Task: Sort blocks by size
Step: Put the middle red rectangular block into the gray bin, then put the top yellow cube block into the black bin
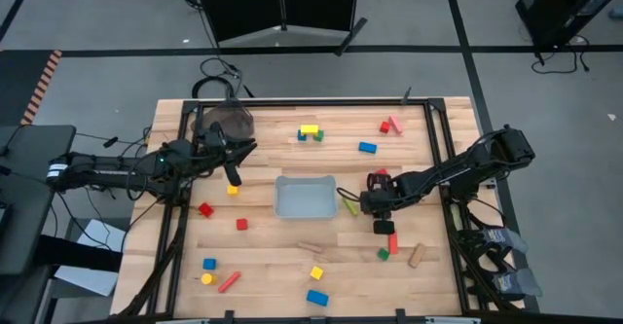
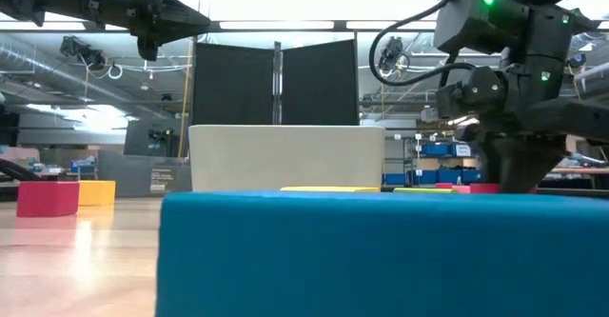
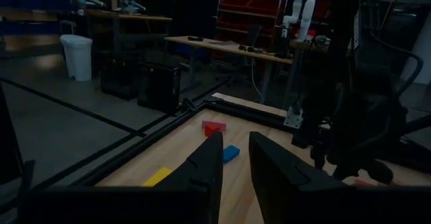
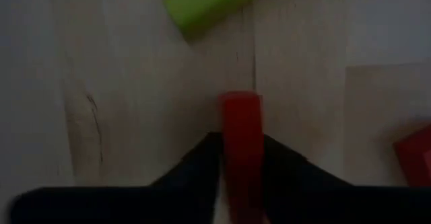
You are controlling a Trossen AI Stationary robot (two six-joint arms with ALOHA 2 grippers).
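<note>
Red bar (image 4: 242,150) half hidden between the right gripper's (image 4: 241,158) jaws.

Red bar (image 4: 241,143) in dark right gripper (image 4: 240,158); lime-green bar (image 4: 214,3) beside it; grey-blue tray (image 1: 306,197); pale wood surface (image 1: 273,256); blue cube (image 1: 209,264).

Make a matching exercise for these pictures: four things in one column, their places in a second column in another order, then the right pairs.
Things:
1. red wooden bar
2. grey-blue rectangular tray
3. dark translucent bowl
4. blue wooden bar

Places:
A. middle of the wooden table
B. table edge nearest the low camera
C. between the fingers of the right gripper
D. table corner near the left gripper

Pairs: 1-C, 2-A, 3-D, 4-B.
</note>
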